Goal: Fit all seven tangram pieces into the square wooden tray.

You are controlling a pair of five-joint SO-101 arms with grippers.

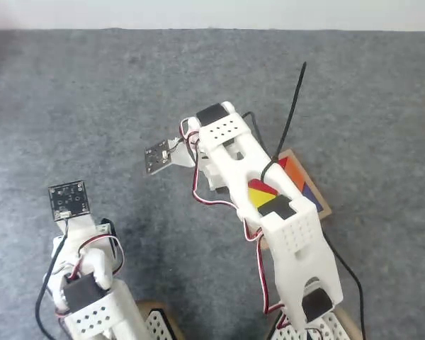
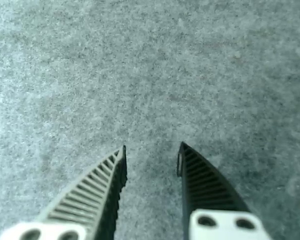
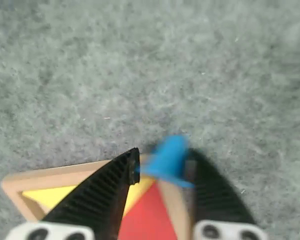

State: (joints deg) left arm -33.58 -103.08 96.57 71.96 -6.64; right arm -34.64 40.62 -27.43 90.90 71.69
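My right gripper (image 3: 162,167) is shut on a small blue piece (image 3: 167,159), held just above a corner of the square wooden tray (image 3: 20,182). Inside that corner lie a yellow piece (image 3: 52,196) and a red piece (image 3: 147,215). From above, the right arm covers most of the tray (image 1: 320,207); red (image 1: 284,164), orange (image 1: 297,180) and purple (image 1: 309,191) pieces show along its right side, and a yellow one (image 1: 258,199) through a gap in the arm. My left gripper (image 2: 152,150) hangs open over bare grey carpet, with nothing between its fingers.
Grey carpet (image 1: 113,92) covers the whole table, with a pale wall strip along the far edge. The left arm (image 1: 81,276) stands at the near left, well apart from the tray. A black cable (image 1: 290,117) rises from the right arm.
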